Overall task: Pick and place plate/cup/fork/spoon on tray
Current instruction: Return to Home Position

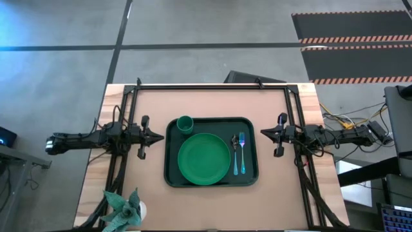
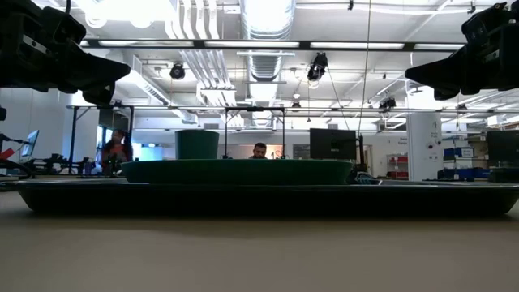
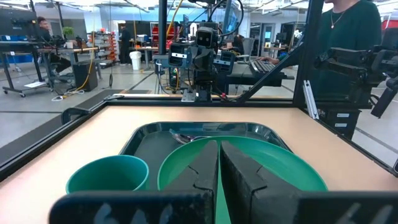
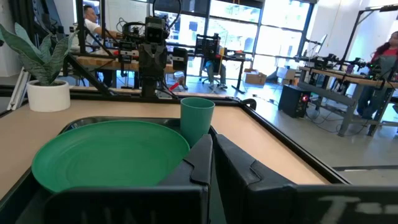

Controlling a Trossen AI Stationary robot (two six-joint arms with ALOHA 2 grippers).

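Observation:
The dark green tray (image 1: 248, 177) lies at the table's middle. On it the round green plate (image 1: 204, 158) rests flat. The small green cup (image 1: 185, 124) stands upright at the tray's far left corner. The spoon (image 1: 235, 154) and the fork (image 1: 242, 151) lie side by side on the tray's right part, handles toward the near edge. My left gripper (image 1: 159, 136) hovers shut left of the tray, pointing at it. My right gripper (image 1: 263, 133) hovers shut right of the tray, facing it. Both are empty. The cup (image 3: 109, 177) and plate (image 3: 273, 165) show in the left wrist view.
A potted plant (image 1: 125, 207) in a white pot stands at the table's near left corner. Black frame rails (image 1: 212, 84) run along the far edge and both sides. People stand and sit in the room beyond the table (image 3: 348, 37).

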